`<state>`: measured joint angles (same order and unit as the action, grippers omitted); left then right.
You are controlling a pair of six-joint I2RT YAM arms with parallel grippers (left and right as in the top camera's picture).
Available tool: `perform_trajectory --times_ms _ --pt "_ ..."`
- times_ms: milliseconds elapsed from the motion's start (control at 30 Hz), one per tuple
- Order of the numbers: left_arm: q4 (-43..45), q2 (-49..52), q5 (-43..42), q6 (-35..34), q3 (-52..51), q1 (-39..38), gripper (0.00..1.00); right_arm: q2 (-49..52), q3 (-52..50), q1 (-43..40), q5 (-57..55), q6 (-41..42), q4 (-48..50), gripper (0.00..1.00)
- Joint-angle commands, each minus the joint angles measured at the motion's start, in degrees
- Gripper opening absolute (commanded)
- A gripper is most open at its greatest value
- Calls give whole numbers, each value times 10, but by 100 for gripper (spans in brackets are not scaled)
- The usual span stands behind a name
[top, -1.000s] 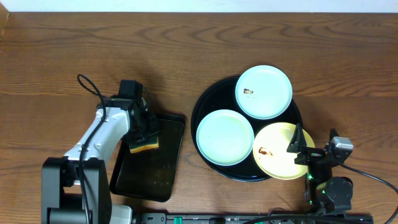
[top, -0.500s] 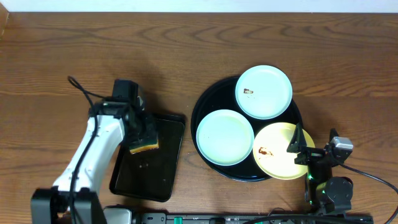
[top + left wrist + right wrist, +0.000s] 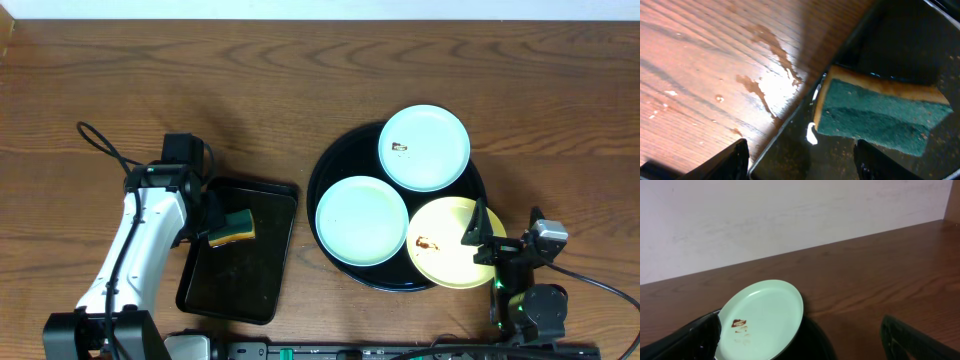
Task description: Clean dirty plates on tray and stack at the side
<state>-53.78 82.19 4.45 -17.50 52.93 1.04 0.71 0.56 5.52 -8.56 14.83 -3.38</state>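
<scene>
Three small round plastic plates [image 3: 362, 220], two pale blue and one pale yellow, lie side by side inside the large round glossy black tray [image 3: 328, 160]. Right gripper [image 3: 483, 240] hovers at its near-right rim, fingers spread wide. Left gripper [image 3: 805, 162], well left of the tray, is only part open and holds nothing, above a green-and-yellow sponge [image 3: 880, 112].

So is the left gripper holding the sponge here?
No, the sponge lies loose in the rectangular tray, just beyond the part-open left gripper, untouched by either finger.
</scene>
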Motion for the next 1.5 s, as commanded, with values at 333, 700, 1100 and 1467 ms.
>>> perform_trajectory --times_ms 333,700,1100,1467 --pt "-1 37 -150 90 1 1 65 -2 -2 -4 0 -5 0 99" --pt "15 82 -143 100 -15 1 67 -2 -2 -4 0 -5 0 99" --pt "40 118 -128 99 -15 2 67 -2 -2 -4 0 -5 0 99" --pt "17 119 -130 97 -15 2 8 -2 -2 -4 0 -5 0 99"
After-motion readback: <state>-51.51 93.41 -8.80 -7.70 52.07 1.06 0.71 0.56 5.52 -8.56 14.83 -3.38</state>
